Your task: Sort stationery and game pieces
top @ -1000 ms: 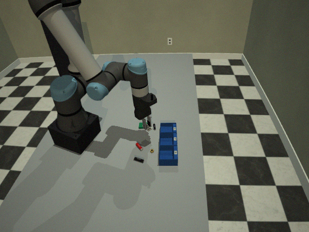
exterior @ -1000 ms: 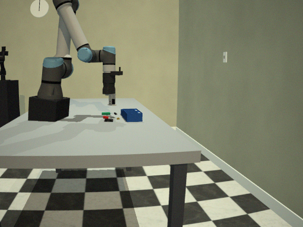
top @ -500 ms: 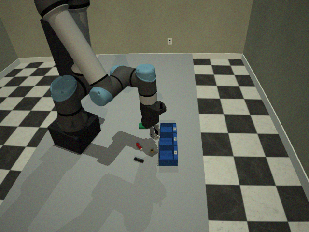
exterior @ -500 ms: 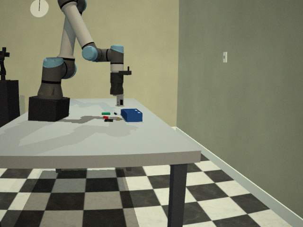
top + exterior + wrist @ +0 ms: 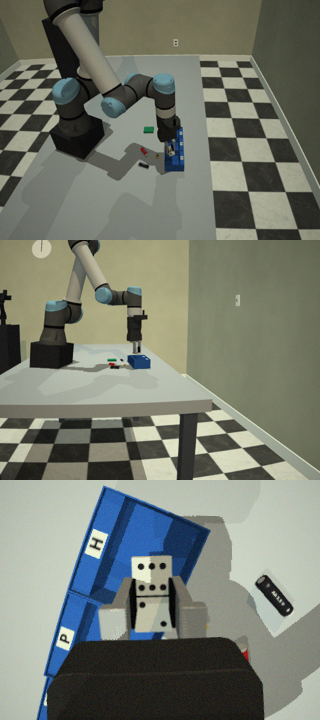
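My gripper (image 5: pixel 170 147) (image 5: pixel 136 347) (image 5: pixel 152 592) is shut on a white domino with black dots (image 5: pixel 171 151) (image 5: pixel 152 571). It holds the domino above the row of blue bins. In the wrist view the domino overlaps the bin marked H (image 5: pixel 111 511) (image 5: pixel 174 167). The bin marked P (image 5: pixel 75 614) stands beside it, partly hidden by the gripper. A green block (image 5: pixel 148 129) (image 5: pixel 111 359) lies on the table; I cannot tell what it is.
A third blue bin adjoins P. Left of the bins in the top view lie a red cylinder (image 5: pixel 143 151) (image 5: pixel 111 364), a black cylinder with white print (image 5: pixel 143 165) (image 5: pixel 274 595) and a small yellowish piece (image 5: pixel 157 156). Another small black thing (image 5: pixel 122 360) lies near the green block.
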Controlling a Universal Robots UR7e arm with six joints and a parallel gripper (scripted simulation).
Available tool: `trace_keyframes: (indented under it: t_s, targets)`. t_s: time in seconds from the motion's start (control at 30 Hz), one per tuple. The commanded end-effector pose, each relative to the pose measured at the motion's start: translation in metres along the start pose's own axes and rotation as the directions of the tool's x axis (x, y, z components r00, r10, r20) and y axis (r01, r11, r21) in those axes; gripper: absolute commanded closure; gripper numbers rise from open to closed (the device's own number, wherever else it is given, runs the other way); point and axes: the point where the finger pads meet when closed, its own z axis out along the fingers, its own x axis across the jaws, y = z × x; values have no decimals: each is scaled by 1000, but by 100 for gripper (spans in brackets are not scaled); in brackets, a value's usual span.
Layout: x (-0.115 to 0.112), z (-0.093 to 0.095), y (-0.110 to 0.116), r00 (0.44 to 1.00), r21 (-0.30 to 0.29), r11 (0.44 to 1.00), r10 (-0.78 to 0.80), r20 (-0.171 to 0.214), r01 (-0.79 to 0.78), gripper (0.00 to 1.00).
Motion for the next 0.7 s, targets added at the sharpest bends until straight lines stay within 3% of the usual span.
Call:
trace_keyframes:
  t_s: [0.0, 0.33, 0.67]
  targets:
    - [-4, 2, -18, 994, -1, 994, 106, -4, -106, 51]
    - [-7, 2, -18, 922, -1, 922, 387, -10, -387, 51]
    - [-4, 2, -15, 916, -2, 916, 402, -12, -402, 51]
